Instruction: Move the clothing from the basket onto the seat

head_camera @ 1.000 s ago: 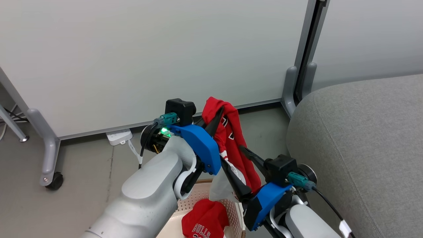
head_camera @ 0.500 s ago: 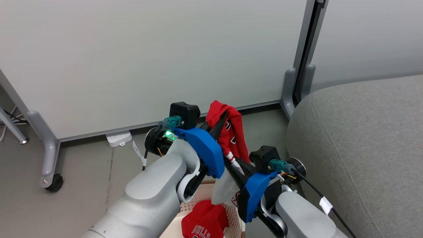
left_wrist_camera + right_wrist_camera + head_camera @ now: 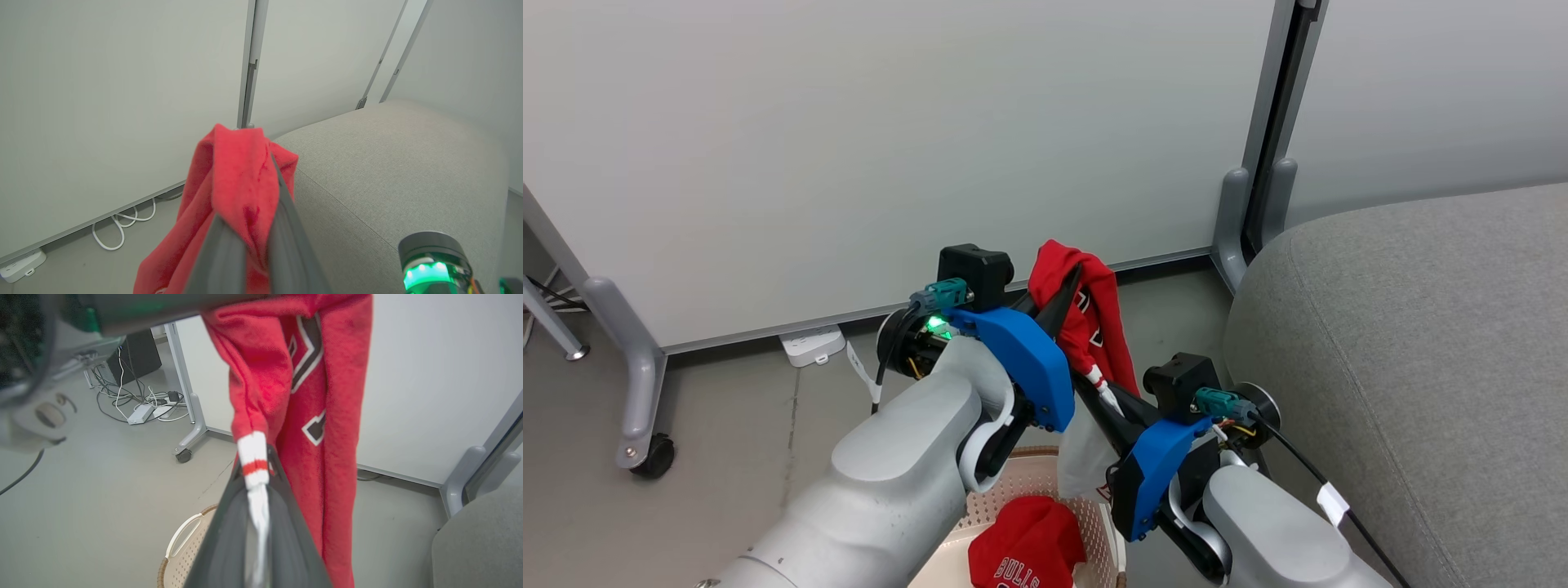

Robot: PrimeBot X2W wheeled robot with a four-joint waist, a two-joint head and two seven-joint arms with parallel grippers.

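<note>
Red garment [image 3: 1098,322] hangs above the basket [image 3: 1013,486], left gripper [image 3: 1072,282] clamped on its top, right gripper [image 3: 1101,390] clamped on its white trim. Second garment [image 3: 1025,551] lies in the basket; the seat [image 3: 1405,351] stands just right of both.

Grey forearms [image 3: 890,482] carry blue wrist shells [image 3: 1025,363], dark fingers [image 3: 288,241], teal plugs [image 3: 941,291].

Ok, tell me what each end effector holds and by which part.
Both hold the same red garment: the left end effector pinches its bunched top fold, the right end effector its white, red-striped trim lower down.
</note>
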